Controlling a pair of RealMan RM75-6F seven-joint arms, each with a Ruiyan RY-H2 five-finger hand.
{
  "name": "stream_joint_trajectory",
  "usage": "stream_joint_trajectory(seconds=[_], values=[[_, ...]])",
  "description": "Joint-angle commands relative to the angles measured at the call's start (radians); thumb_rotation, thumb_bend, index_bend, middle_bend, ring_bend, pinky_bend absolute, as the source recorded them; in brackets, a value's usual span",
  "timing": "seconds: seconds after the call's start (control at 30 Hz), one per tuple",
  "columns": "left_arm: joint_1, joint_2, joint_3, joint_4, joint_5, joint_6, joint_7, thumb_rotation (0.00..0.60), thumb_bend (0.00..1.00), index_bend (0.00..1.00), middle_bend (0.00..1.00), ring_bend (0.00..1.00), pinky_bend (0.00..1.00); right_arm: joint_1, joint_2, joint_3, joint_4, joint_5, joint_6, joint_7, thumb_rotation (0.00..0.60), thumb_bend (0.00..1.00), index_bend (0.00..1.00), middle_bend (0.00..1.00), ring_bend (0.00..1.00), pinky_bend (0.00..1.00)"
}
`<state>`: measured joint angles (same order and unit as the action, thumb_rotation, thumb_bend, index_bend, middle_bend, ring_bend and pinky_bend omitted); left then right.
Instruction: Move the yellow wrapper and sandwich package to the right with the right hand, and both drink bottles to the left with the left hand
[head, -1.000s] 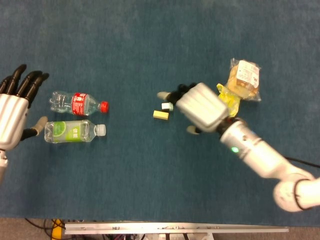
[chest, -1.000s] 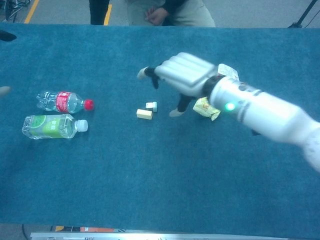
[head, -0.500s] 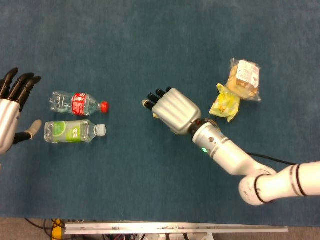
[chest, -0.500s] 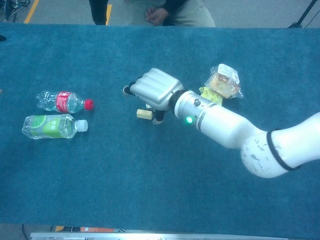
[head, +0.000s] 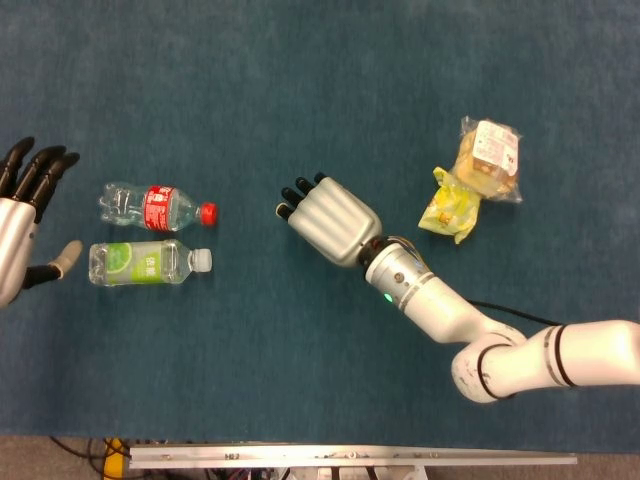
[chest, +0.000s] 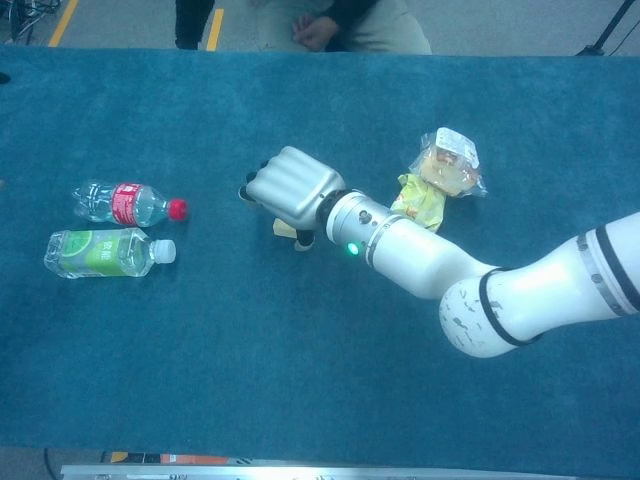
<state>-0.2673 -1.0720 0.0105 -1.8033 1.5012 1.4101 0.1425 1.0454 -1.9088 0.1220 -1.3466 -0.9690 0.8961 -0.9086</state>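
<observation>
reaching across the middle of the blue table (head: 320, 80), the right hand (head: 328, 220) lies knuckles up with its fingers curled down toward the cloth; whether it is pinching anything underneath cannot be told, though in the chest view a small pale block (chest: 283, 229) peeks out just beneath the palm's near edge, mostly hidden by the hand. well to the right of that hand, the yellow wrapper (head: 450, 208) lies crumpled on the cloth, touching the sandwich package (head: 489, 158), which sits just beyond it on the far right side; both are apart from the hand. on the left side of the table lie both drink bottles on their sides, caps pointing right: the red-label bottle (head: 157, 207) with a red cap is farther, and the green-label bottle (head: 148, 262) with a white cap is nearer, the two just beside each other. the left hand (head: 22, 225) shows at the left edge of the head view, fingers spread and holding nothing, just left of the bottles and not touching them.
</observation>
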Motion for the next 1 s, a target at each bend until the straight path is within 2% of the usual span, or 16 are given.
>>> stream_joint_trajectory(seconds=[0.03, 0.67, 1.0], values=[[0.003, 0.002, -0.004, -0.004, 0.0, -0.001, -0.006, 0.6, 0.23, 0.13, 0.13, 0.04, 0.18, 0.006, -0.016, 0.0, 0.029, -0.01, -0.004, 0.007, 0.6, 0.01, 0.37, 0.28, 0.26, 0.43], [0.015, 0.01, -0.017, -0.021, -0.004, -0.028, -0.009, 0.6, 0.23, 0.13, 0.13, 0.04, 0.18, 0.011, -0.026, -0.02, 0.082, -0.034, -0.033, 0.013, 0.6, 0.01, 0.42, 0.28, 0.26, 0.43], [0.024, 0.013, -0.023, -0.02, -0.009, -0.032, -0.017, 0.6, 0.23, 0.13, 0.12, 0.04, 0.18, 0.015, -0.043, -0.013, 0.109, -0.019, -0.044, 0.005, 0.6, 0.02, 0.46, 0.28, 0.26, 0.43]])
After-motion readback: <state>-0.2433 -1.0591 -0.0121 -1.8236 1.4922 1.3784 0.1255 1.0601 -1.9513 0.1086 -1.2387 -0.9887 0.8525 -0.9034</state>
